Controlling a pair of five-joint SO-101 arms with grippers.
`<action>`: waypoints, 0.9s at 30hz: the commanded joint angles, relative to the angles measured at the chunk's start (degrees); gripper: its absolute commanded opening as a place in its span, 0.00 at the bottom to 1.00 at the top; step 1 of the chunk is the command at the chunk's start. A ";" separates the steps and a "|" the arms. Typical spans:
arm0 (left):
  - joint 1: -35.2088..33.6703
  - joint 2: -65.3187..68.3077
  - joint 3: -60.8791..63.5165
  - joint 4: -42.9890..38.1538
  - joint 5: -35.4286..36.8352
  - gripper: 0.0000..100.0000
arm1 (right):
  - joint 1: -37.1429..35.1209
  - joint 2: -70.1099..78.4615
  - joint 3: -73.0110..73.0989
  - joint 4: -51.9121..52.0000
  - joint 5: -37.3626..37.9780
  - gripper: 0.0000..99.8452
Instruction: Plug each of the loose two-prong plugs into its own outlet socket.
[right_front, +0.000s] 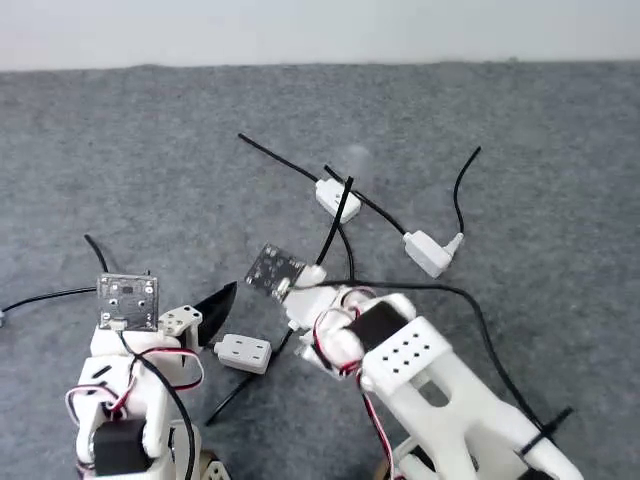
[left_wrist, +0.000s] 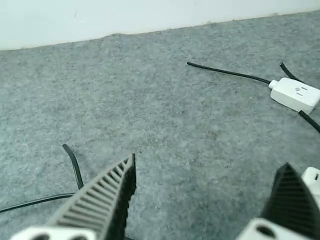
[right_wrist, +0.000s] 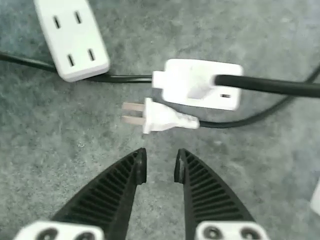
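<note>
Hovering narrowly parted just short of the plug (right_wrist: 160, 116) at the centre of the table (right_front: 540, 120), the right gripper (right_wrist: 160, 161) looks set to pinch it; the left gripper (left_wrist: 205, 182) sits wide open at eight o'clock, near the outlet strip (right_front: 243, 352).

Bright, even light falls from overhead; the grey mat (right_front: 130, 160) carries only faint, soft shadows beside the cord (right_front: 275, 156), and the white outlet block (right_wrist: 75, 37) glares mildly.

Right pincer (right_wrist: 160, 166), slightly parted, just beside the two-prong plug (right_wrist: 162, 118).
</note>
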 joint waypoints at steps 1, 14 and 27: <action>-0.35 -0.70 0.22 -2.37 0.88 0.41 | -1.36 0.13 1.14 -4.09 -0.35 0.10; -0.35 -0.70 1.54 -3.43 0.70 0.41 | -1.36 12.00 1.41 -12.62 -0.35 0.10; -0.35 -0.70 1.89 -3.60 0.62 0.41 | -1.45 17.98 1.14 -19.91 -0.53 0.10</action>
